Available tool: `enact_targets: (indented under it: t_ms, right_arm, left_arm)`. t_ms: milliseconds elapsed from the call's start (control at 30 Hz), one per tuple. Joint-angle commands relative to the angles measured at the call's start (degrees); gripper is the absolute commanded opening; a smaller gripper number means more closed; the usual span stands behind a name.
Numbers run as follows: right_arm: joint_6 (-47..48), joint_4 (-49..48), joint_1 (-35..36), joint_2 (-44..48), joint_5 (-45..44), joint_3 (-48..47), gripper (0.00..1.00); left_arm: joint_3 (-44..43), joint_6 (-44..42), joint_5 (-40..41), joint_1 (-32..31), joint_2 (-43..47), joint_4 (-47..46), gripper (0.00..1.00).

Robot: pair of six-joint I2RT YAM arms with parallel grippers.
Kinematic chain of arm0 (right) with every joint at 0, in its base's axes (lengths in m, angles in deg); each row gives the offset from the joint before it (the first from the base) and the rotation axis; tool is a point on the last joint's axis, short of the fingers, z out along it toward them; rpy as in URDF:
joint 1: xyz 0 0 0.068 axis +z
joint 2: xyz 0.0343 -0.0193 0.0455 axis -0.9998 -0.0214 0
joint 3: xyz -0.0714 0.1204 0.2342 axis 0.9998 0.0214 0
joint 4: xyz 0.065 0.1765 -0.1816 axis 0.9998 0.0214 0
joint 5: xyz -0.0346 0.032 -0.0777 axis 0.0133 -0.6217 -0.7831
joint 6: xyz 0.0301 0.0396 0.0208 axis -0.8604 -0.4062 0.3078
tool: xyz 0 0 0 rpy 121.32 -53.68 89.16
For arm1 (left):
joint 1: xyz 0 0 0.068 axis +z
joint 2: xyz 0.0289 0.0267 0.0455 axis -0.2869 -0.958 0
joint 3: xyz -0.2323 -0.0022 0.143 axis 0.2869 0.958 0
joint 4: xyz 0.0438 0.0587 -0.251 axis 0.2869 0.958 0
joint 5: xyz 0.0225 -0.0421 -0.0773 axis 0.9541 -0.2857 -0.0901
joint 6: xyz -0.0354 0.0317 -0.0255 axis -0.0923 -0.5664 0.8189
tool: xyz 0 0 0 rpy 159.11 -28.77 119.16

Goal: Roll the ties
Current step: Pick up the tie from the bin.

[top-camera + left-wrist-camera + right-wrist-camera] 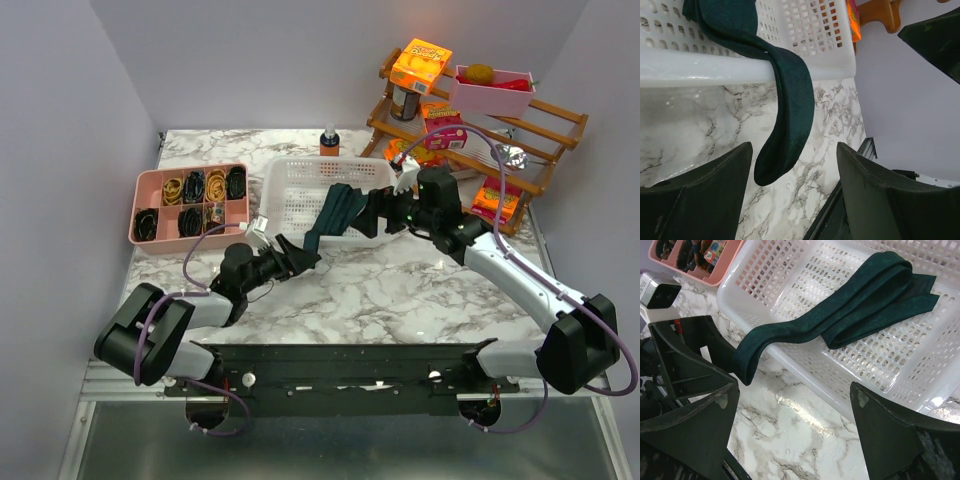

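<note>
Status: rolling not begun, by our reading. No turn of the roll is visible anywhere on the tie.

Far left, the pink compartment tray (150, 182) holds small dark and tan coils; smooth matte plastic, not part of this job.

The left fingers (298, 257) are spread wide and low over the surface (400, 290). The wrist view shows the tie's narrow end hanging between them, clamped by neither. We cannot tell whether the tip touches the marble-patterned top.

The tie (335, 212) is a dark teal-navy strip, limp, matte and faintly patterned. Most of it lies inside the white basket (300, 163), doubled back on itself in a loose flat fold, with the wider end toward the basket's right side. The narrow end is draped over the near rim and curls down in front of it.

The basket is glossy moulded plastic with a square-hole lattice and a smooth rounded rim. The surface is slick, white with grey veining.

The right fingers (380, 213) are also spread, holding nothing, over the near right part of the basket.

Far right is a wooden slatted rack (545, 128) with boxes.

Left to do, as we judge it: draw the tie out, lay it straight, roll it end to end.
</note>
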Motion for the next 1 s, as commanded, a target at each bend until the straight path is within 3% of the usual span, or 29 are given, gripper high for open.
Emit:
enact_targets:
  t_ms: [0,333,433,600,867,967]
  right_arm:
    - [1.1,-0.9,0.4,0.5,1.1,0.8,1.0]
    - [0.9,-1.0,0.3,-0.4,1.4,0.3,1.0]
    - [0.7,-0.9,0.4,-0.7,1.9,0.1,1.0]
    - [-1.2,-0.2,0.3,-1.1,-0.3,-1.4,1.0]
    - [-6.8,0.2,0.4,-1.7,-5.5,-5.1,1.0]
    - [-9.9,0.6,-0.3,-4.8,0.4,-7.8,1.0]
  left_arm:
    - [0.3,-1.4,-1.1,-0.2,-0.5,-5.6,0.77]
    - [-0.3,-2.6,-2.5,-0.3,1.8,-3.6,0.52]
    - [-1.4,-4.0,-2.8,-0.4,3.9,0.3,0.4]
    - [-6.4,-8.7,-2.7,-0.4,9.0,14.8,0.21]
    - [-28.5,-24.5,-1.8,-0.4,16.5,46.0,0.15]
    - [-37.1,-29.3,-4.5,-0.4,15.7,54.4,0.13]
